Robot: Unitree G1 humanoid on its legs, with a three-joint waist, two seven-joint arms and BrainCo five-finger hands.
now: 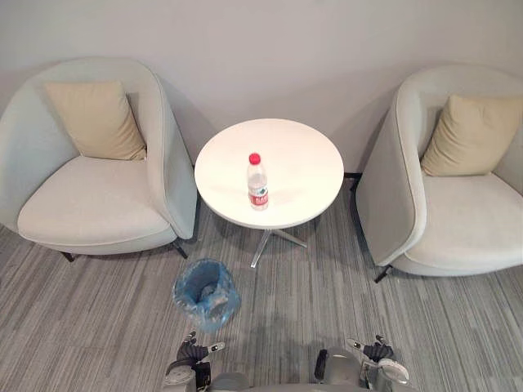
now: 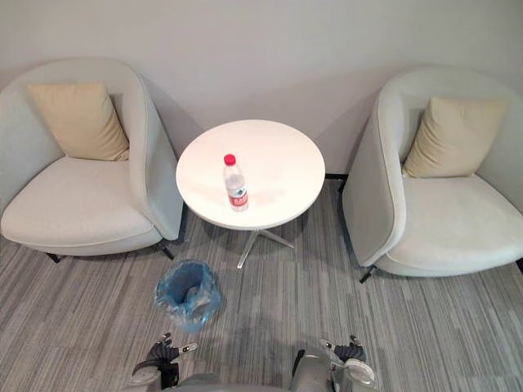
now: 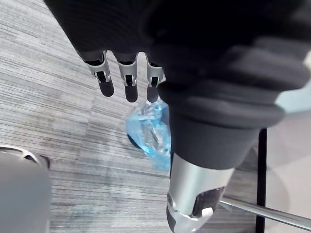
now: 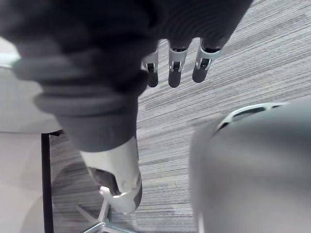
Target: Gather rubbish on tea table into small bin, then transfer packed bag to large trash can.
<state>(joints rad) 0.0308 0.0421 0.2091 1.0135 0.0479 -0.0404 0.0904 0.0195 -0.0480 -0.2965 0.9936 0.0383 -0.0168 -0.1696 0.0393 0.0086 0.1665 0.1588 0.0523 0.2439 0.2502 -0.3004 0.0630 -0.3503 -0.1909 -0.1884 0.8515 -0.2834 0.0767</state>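
- Grey striped carpet point(image 1: 98, 327) covers the floor nearest the robot.
- The left hand point(image 3: 130, 80) hangs low over this carpet, fingers straight and loosely spread, holding nothing.
- The right hand point(image 4: 175, 73) hangs the same way on the other side, fingers relaxed and empty.
- Just beyond the left hand, a small bin point(image 1: 206, 294) lined with a blue bag stands on the carpet, mouth up. There seems to be something pale inside, though I cannot make out what.
- Past the bin, a round white tea table point(image 1: 302, 163) stands on a metal foot.
- A clear plastic bottle point(image 1: 257, 182) stands upright on the tabletop, slightly nearer than its middle. Its long axis is vertical and its red cap points up.
- A pale armchair point(image 1: 90, 212) with a tan cushion point(image 1: 96, 118) sits to the table's left.
- A matching chair point(image 1: 466, 229) and a second cushion point(image 1: 470, 135) sit to its right.
- A plain grey wall point(image 1: 270, 49) closes the room behind.
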